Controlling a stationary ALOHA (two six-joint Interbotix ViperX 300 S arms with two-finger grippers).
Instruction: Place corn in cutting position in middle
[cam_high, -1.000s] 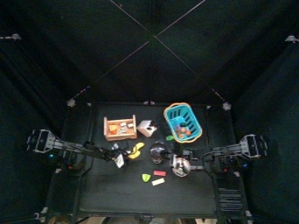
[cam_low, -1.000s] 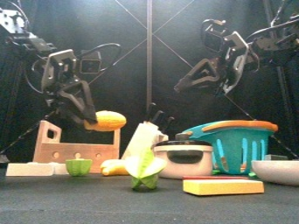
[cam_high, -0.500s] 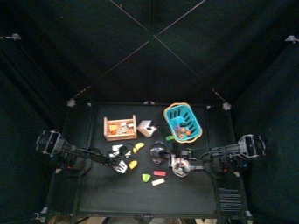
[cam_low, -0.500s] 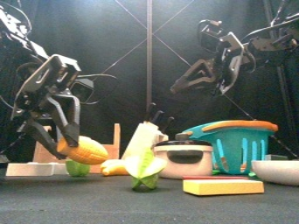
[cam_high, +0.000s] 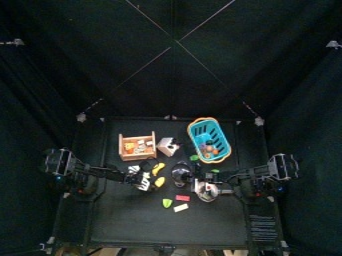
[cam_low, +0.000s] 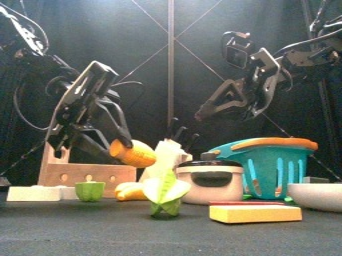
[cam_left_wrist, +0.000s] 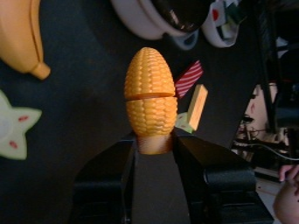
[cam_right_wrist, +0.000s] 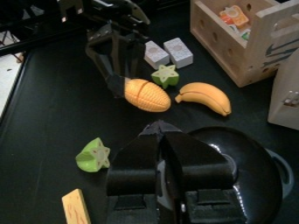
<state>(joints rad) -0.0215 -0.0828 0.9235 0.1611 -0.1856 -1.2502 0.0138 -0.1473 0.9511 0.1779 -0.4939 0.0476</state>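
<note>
Corn (cam_left_wrist: 151, 92) gripped at its base, left end effector (cam_left_wrist: 155, 150), tip pointing away

The corn (cam_left_wrist: 151, 92) looks like bumpy, glossy plastic, the crate (cam_right_wrist: 250, 35) pale bare wood, the table (cam_right_wrist: 47, 122) matt black.

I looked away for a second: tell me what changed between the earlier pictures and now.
The left gripper, still shut on the yellow ridged toy corn, dipped low, then swung it toward the table's middle. The right gripper stayed raised. The blue basket, banana and wooden crate did not move.
</note>
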